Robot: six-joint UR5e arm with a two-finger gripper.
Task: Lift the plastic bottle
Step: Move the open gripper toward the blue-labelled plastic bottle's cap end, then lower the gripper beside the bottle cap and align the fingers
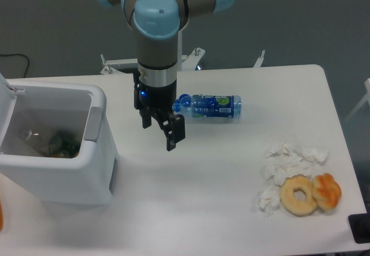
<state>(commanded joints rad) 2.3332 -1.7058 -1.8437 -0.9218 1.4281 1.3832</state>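
The plastic bottle lies on its side on the white table, blue cap pointing left, blue label with green and white marks facing up. My gripper hangs just left of the cap and slightly nearer the camera, apart from the bottle. Its two black fingers point down with a gap between them and nothing held, so it is open.
A white bin with an open lid stands at the left, holding some rubbish. Crumpled white tissues, a doughnut and an orange pastry lie at the right front. A metal frame runs along the back edge.
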